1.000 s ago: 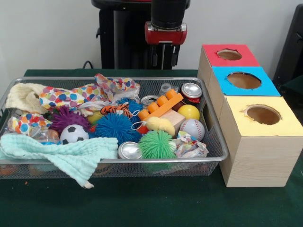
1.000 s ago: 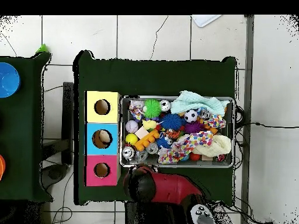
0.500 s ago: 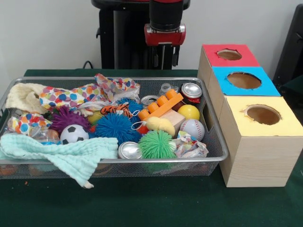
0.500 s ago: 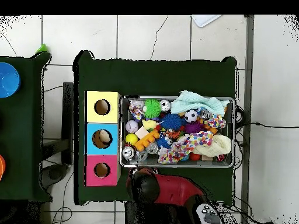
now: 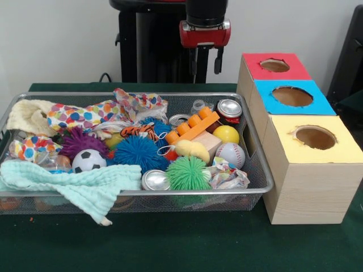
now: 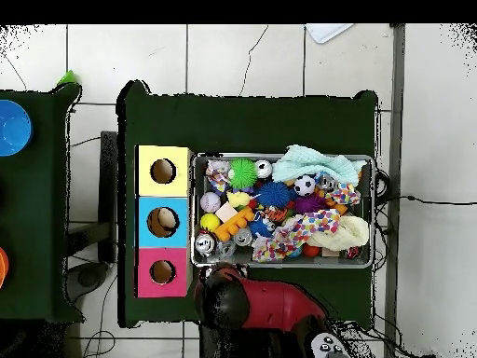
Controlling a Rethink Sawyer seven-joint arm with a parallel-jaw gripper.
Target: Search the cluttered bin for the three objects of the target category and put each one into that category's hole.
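Note:
A wire bin (image 5: pixel 258 170) (image 6: pixel 197 163) holds mixed toys. Silver cans lie at the back right (image 5: pixel 229 107), behind the orange brick (image 5: pixel 179 119) and at the front rim (image 5: pixel 155 180). A yellow ball (image 5: pixel 226 134), a baseball (image 5: pixel 230 154) and a soccer ball (image 5: pixel 89 161) sit among spiky balls coloured blue (image 5: pixel 138 152), green (image 5: pixel 188 173) and purple (image 5: pixel 82 141). An orange brick (image 5: pixel 193 126) rests on a wooden block (image 5: pixel 209 141). My gripper (image 5: pixel 206 61) hangs open and empty above the bin's back right rim. In the overhead view the arm (image 6: pixel 225 296) hides it.
A wooden box right of the bin has a red hole (image 5: pixel 275 65), a blue hole (image 5: pixel 292 96) and a yellow hole (image 5: pixel 315 137); from above, something pale lies inside the blue hole (image 6: pixel 165 221). Mint (image 5: pixel 74 184), cream (image 5: pixel 28 115) and polka-dot (image 5: pixel 85 116) cloths cover the bin's left side.
My gripper has shifted a little to the right in the front view and risen slightly. Nothing in the bin has moved.

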